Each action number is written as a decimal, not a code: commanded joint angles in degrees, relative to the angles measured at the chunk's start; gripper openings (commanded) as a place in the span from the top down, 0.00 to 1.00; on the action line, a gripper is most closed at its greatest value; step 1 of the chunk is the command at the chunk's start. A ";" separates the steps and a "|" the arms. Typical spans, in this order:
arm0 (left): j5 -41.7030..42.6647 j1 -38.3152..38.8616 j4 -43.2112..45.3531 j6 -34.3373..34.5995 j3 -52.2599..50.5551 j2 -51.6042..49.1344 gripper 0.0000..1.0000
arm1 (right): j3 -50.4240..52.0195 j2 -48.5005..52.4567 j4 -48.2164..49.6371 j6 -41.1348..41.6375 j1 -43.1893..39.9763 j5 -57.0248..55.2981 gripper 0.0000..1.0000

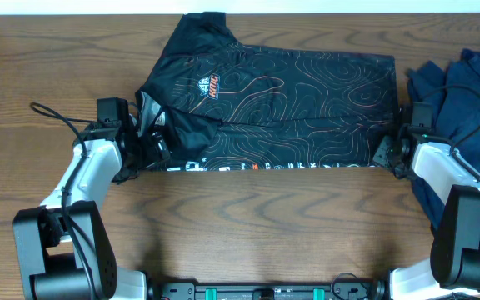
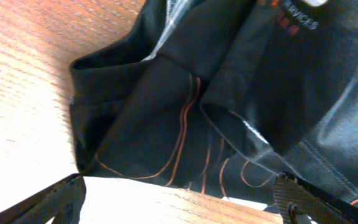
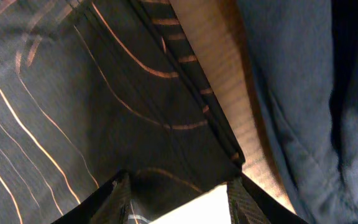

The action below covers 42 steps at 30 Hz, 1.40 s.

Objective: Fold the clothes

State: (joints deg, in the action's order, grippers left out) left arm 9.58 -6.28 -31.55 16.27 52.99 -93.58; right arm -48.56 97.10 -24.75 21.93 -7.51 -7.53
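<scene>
Read as a robotics lab bench. Wood-grain table [image 1: 248, 225]; left arm [image 1: 82, 175] and right arm [image 1: 448, 167], white-and-black, mounted at the table's near edge. Black rail with green fittings [image 1: 265, 292] ran between their bases. Loose cable [image 1: 57, 117] lay over the table's left side.

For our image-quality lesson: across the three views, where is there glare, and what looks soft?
Overhead: evenly lit, black jersey sharp. Left wrist: glare washes out the wooden table; sheen on the jersey. Right wrist: blown-out white between the fingers of the right gripper; navy garment soft.
</scene>
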 commanded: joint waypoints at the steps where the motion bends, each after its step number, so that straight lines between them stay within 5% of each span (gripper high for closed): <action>1: -3.26 -0.09 0.44 -0.74 -0.17 -0.76 0.10 | 2.03 0.37 1.11 0.76 -0.37 -1.05 0.61; 6: -4.81 -0.09 1.92 -0.76 -0.28 -0.76 0.62 | 2.84 0.39 1.29 0.76 -0.37 -1.11 0.91; 8: -5.29 -0.09 2.10 -0.79 -0.28 -0.79 0.72 | 2.86 0.39 0.66 0.76 -0.37 -1.42 0.99; 13: -6.23 -0.09 1.99 -0.76 -0.28 -0.79 0.90 | 2.86 0.39 -0.55 0.79 -0.42 -2.21 0.99; 16: -6.21 -0.09 1.31 -0.76 -0.28 -0.79 0.83 | 2.86 0.39 -0.92 0.79 -0.42 -2.23 0.99; 17: -6.23 -0.09 0.98 -0.76 -0.28 -0.79 0.60 | 2.86 0.39 -1.01 0.76 -0.42 -2.23 0.99; 18: -6.25 -0.09 0.74 -0.79 -0.28 -0.79 0.52 | 2.86 0.39 -1.18 0.79 -0.42 -2.23 0.99; 28: -9.25 -0.09 4.74 -0.76 -3.34 -0.79 0.52 | 2.86 0.39 -2.51 0.76 -0.46 -3.02 0.99; 31: -9.22 -0.09 6.73 -0.76 -3.34 -0.79 0.66 | 2.86 0.39 -2.75 0.76 -0.46 -3.02 0.99; 34: -9.25 -0.09 8.68 -0.79 -3.34 -0.79 0.94 | 2.86 0.39 -3.30 0.79 -0.46 -3.02 0.99; 42: -11.04 -0.24 7.02 -0.74 -3.39 -0.79 0.94 | 2.86 0.39 -4.37 0.76 -0.48 -3.50 0.99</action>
State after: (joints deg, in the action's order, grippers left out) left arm 0.82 -6.28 -23.53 15.40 49.87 -93.65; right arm -47.57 96.18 -27.35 22.59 -7.49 -10.07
